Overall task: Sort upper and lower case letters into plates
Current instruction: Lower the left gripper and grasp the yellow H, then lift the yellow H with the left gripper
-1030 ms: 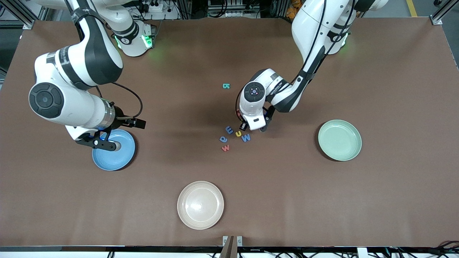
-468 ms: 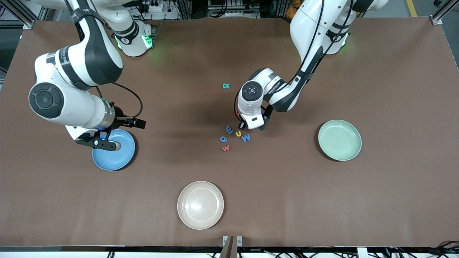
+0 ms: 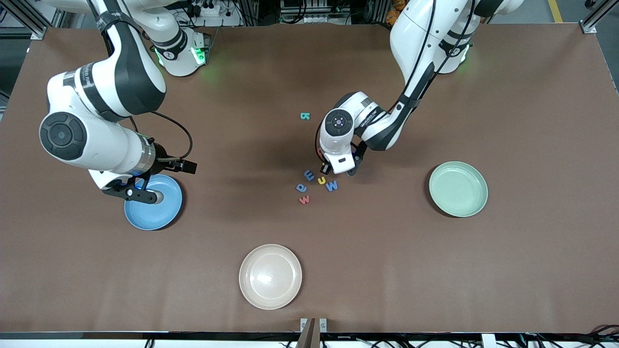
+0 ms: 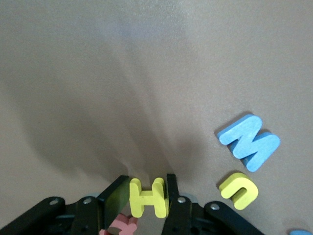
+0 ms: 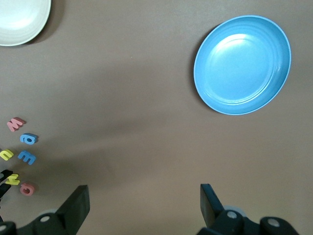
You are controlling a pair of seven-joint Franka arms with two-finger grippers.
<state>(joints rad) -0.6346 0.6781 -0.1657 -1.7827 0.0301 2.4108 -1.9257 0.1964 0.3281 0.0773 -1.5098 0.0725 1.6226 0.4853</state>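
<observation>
Table [image 3: 483,270] covered in brown carries everything, with the right arm waiting at its own end, its right gripper [image 3: 140,191] spread wide and empty over the blue plate [image 3: 162,215]. The mint green plate [image 3: 458,189] sits empty toward the left arm's end, and a cream plate [image 3: 270,276] lies nearest the front camera. Mid-table, the left gripper [image 4: 146,196] is down among the letters, its fingers [image 4: 113,196] pressed on both sides of a yellow H [image 4: 148,197] (a pink letter [image 4: 122,226] lies just beside it). Close by lie a blue M [image 4: 249,142] and a yellow u [image 4: 238,189]. A teal letter [image 3: 304,116] lies apart from the cluster, farther from the front camera.
</observation>
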